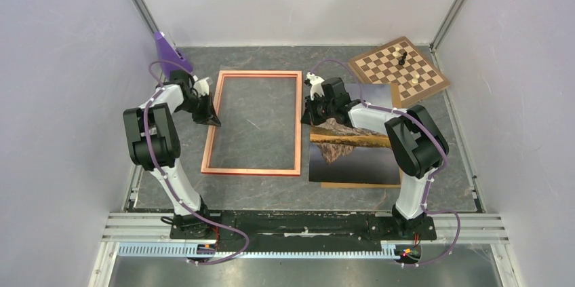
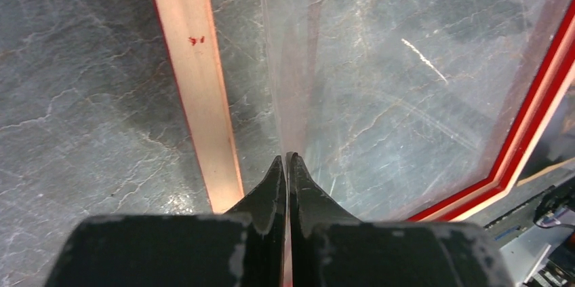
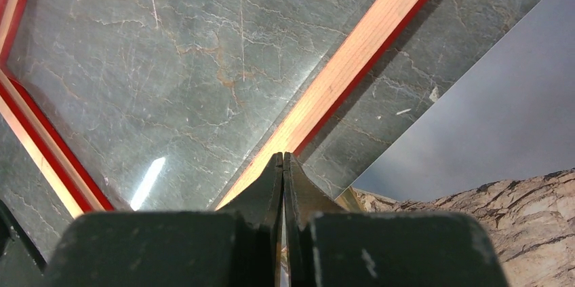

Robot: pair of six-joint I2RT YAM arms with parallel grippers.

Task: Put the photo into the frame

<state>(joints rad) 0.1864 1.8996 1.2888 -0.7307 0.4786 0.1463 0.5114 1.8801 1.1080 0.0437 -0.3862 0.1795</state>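
While the photo (image 1: 352, 158) lies face up just right of the frame (image 1: 252, 171), on a brown backing board (image 1: 352, 184), nothing grips it.

Left gripper (image 2: 285, 158): fingers pressed together on the edge of a clear pane (image 2: 420, 97) over the frame.

Right gripper (image 3: 282, 156): pressed together over the frame's right rail. Can't tell if it pinches the pane.

Photo looks thin, light, floppy and easily creased, so I'd take a corner or the near edge.

Only a narrow table (image 1: 271, 195) strip separates the photo and frame. The chessboard (image 1: 380, 70) crowds the far right.
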